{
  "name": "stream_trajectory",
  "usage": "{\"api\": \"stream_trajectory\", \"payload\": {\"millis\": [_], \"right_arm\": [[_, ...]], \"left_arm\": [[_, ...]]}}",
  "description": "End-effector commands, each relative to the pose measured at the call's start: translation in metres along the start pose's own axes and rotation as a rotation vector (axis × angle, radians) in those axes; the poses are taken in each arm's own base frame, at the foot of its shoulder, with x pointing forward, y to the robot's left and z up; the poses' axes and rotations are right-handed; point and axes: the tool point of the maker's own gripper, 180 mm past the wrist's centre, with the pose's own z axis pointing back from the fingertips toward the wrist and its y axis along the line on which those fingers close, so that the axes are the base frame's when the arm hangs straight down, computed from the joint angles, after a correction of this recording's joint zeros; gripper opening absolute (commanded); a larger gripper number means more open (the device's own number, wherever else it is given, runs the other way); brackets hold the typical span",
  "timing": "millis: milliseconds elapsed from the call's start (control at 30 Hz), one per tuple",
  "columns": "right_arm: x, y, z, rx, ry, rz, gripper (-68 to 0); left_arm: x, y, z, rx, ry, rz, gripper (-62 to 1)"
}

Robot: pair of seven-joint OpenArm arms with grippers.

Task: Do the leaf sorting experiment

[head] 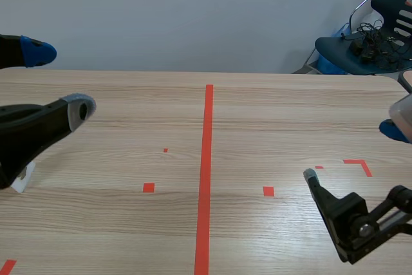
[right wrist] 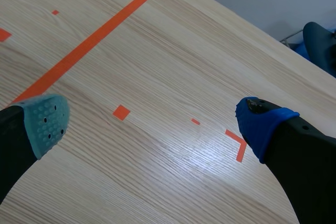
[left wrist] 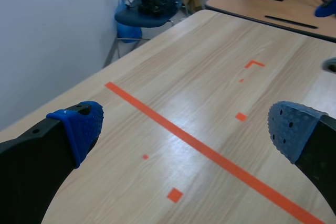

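Left claw (left wrist: 184,129) and right claw (right wrist: 152,121) gape wide, empty; only table (left wrist: 210,51) ahead of each, so sorting looks unstarted: first locate leaves

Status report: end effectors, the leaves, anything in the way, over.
Both open, empty: left end effector, right end effector. No leaves in view. Only tape marks on table; no obstacle seen.

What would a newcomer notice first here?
The orange tape line running down the middle of the table. The left end effector hangs open at the left, the right end effector open and low at the right, both holding nothing. A chair stands beyond the far right corner.
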Motion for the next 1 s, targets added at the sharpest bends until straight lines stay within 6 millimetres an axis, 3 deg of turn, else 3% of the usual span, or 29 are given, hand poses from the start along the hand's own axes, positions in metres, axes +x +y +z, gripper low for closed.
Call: {"api": "stream_trajectory", "payload": {"millis": [0,200,967], "right_arm": [[0.016,-0.002,0.0,0.001,-0.046,-0.022,0.4],[0.018,-0.002,0.0,0.001,-0.053,-0.029,0.4],[0.018,-0.002,0.0,0.001,-0.052,-0.03,0.4]], "left_arm": [[-0.009,0.0,0.002,0.024,-0.001,0.038,1.4],[-0.025,-0.007,0.005,0.038,0.034,0.072,1.4],[-0.025,-0.004,0.005,0.057,0.035,0.072,1.4]]}}
